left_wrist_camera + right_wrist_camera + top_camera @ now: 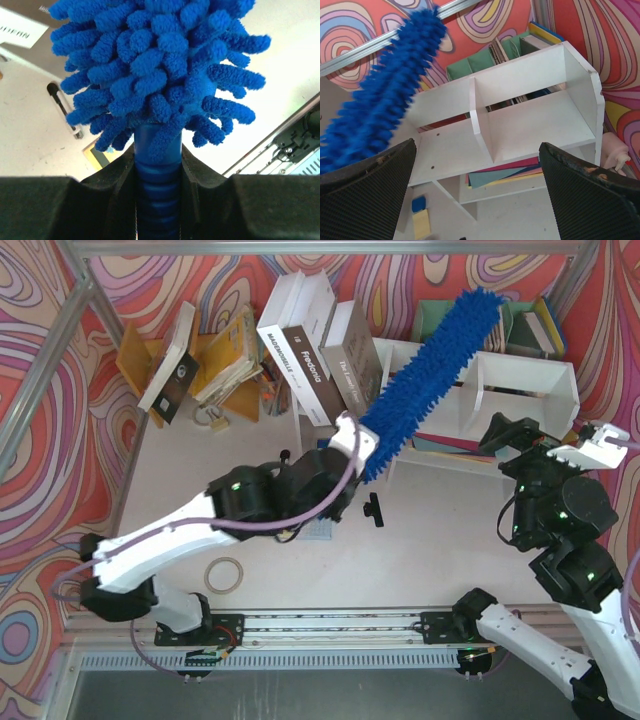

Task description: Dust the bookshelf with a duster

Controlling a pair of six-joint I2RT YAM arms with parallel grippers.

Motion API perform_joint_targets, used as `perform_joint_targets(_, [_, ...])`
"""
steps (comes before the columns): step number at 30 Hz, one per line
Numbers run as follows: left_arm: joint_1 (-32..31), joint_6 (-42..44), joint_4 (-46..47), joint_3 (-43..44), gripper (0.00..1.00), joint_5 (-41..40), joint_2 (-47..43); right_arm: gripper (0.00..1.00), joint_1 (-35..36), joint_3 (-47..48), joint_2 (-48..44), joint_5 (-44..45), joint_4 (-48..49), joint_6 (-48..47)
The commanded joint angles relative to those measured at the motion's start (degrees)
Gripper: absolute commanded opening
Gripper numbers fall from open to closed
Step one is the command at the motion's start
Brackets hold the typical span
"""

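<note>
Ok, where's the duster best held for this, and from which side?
Grip the duster by its ribbed handle, just under the fluffy head, coming from the butt end, a finger each side. It's the only firm, narrow part. The left gripper is shut there.

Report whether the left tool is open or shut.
Shut on the duster: the left tool clamps its blue handle on both sides.

blue duster [430,380], white bookshelf [530,120]

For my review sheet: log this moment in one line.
left gripper: shut on duster handle | right gripper: open | duster: slanted over bookshelf, contact unclear
</note>
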Motion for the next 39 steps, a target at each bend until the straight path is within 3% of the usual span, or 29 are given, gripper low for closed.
perform_joint_targets(1, [3.5, 3.3, -1.9, 9.2, 0.00, 5.8, 7.9, 0.99, -0.2, 1.8, 0.3, 1.7, -3.2, 1.5])
perform_joint_targets(10, [7.6, 7.6, -14.8, 31.1, 0.00, 11.9, 27.1, 0.99, -0.3, 8.1, 6.2, 1.3, -11.0, 6.0])
perform_joint_targets(13, [7.5, 8.9, -19.3, 39.9, 0.00, 15.3, 31.3, 0.99, -0.2, 7.6, 6.4, 1.5, -9.8, 6.0])
perform_joint_targets(15, [7.2, 9.6, -19.5, 40.7, 0.00, 18.7, 31.6, 0.99, -0.3, 6.2, 5.8, 1.7, -7.8, 5.5])
perform_joint_targets(23, [0.8, 12.7, -11.8, 26.6, 0.00, 22.4, 22.3, 0.99, -0.2, 3.4, 4.5, 3.2, -3.8, 2.9])
perform_joint_targets(33, [-3.9, 13.1, 14.8, -14.7, 0.00, 22.2, -2.4, 0.99, -0.2, 1.4, 2.5, -0.3, -1.2, 2.3])
perform_joint_targets(39, [-3.8, 14.0, 23.3, -28.9, 0.00, 21.9, -10.5, 0.99, -0.2, -0.4, 1.2, -4.4, 0.0, 2.1])
